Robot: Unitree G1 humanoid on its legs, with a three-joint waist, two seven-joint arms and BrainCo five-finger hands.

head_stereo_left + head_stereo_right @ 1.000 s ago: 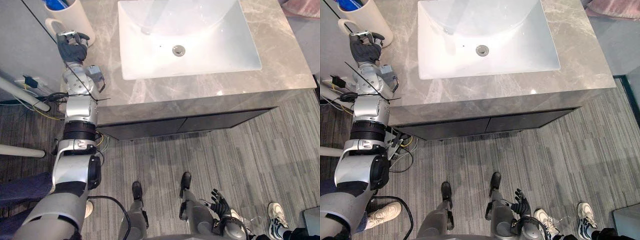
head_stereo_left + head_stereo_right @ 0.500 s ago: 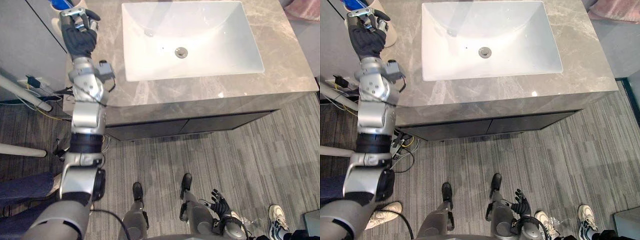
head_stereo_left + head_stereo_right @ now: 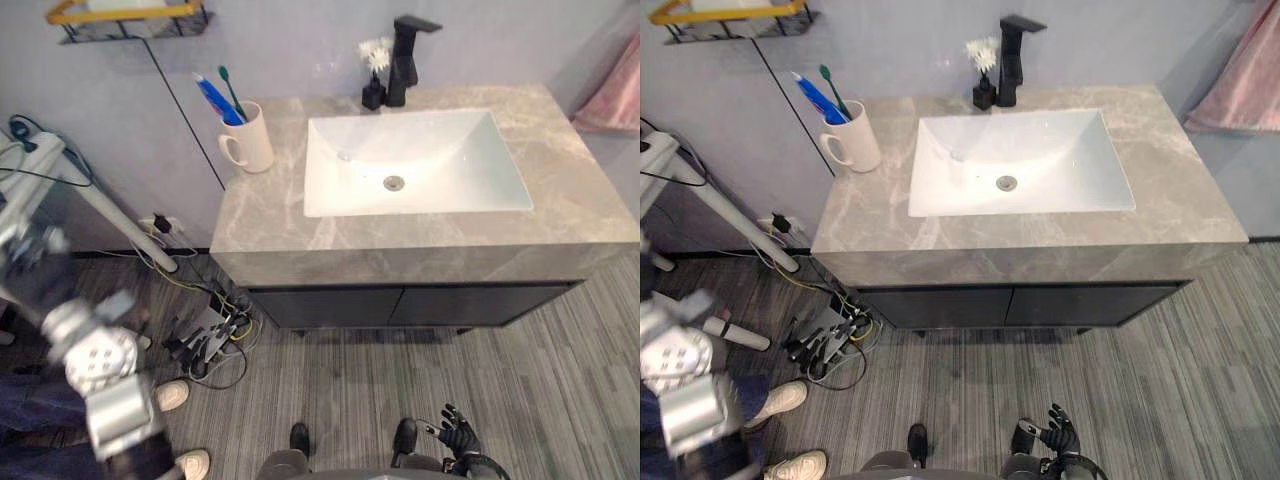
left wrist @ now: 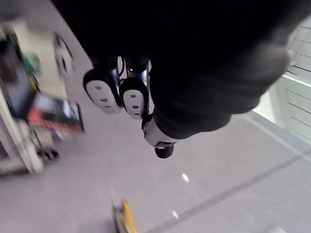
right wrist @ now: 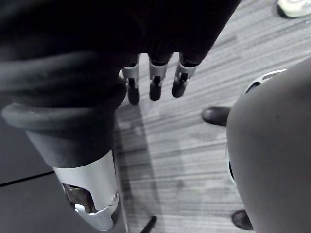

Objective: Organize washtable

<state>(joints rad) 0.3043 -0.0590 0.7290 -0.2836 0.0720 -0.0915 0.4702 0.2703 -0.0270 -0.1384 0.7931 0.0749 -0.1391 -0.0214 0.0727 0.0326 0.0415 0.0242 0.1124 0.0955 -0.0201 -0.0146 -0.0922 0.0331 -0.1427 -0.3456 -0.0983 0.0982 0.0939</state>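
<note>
Washtable [image 3: 265,200] stands against the far wall, well apart from both hands, its grey stone top bare along the near edge. Nearest, the right hand [image 3: 455,435] hangs low over the striped grey floor [image 3: 330,400]; its fingers [image 5: 154,82] are straight and slightly apart, holding nothing. The left hand [image 4: 102,91] is off the table on the left side, fingers curled inward with pads facing back, thumb [image 4: 163,148] apart, nothing in its grasp. A person's shoes [image 3: 172,394] rest on the floor at near left, and a power strip [image 3: 205,335] lies beside the table's left corner. Dark cabinet doors [image 3: 400,305] are shut below the top. A white sink [image 3: 450,140] with a round drain [image 3: 394,182] occupies the centre and right of the top. A cream mug [image 3: 255,145] at far left holds a green toothbrush [image 3: 228,88] and a blue tube [image 3: 212,100]. A black faucet [image 3: 405,55] stands behind the sink, with a small dark vase [image 3: 374,95] of white flowers just beside it on the left. A wire shelf [image 3: 125,15] hangs on the wall at far left; a pink towel [image 3: 610,95] hangs at far right.
</note>
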